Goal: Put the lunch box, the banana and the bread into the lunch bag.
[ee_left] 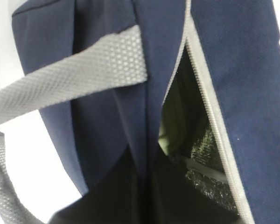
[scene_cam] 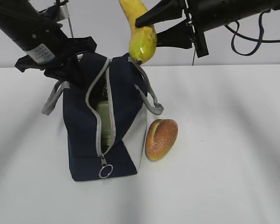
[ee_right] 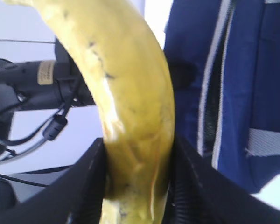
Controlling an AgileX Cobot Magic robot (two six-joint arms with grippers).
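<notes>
Above the far end of the lunch bag [scene_cam: 91,140] the right gripper [scene_cam: 155,27] hangs with its two black fingers clamped on the banana [scene_cam: 141,32] — the fruit points downward, its greenish tip just over the bag's top edge. The right wrist view shows the fingers pressed against both sides of the yellow skin, with the blue bag beside it.

The bag stands left of the desk's [scene_cam: 224,163] middle, its grey zipper [scene_cam: 100,100] parted into a long slit and the metal ring pull [scene_cam: 105,171] lying at the near end. Through the slit the sage-green lid of the lunch box [scene_cam: 105,123] is visible inside; the left wrist view shows the same green shape against a silvery lining. The bread [scene_cam: 161,138] lies on the desk just beside the bag's white side panel, toward the near edge.

The left gripper [scene_cam: 67,65] is at the bag's far left corner, against the fabric by a grey handle [scene_cam: 53,98] — whether its fingers grip anything I cannot tell.
</notes>
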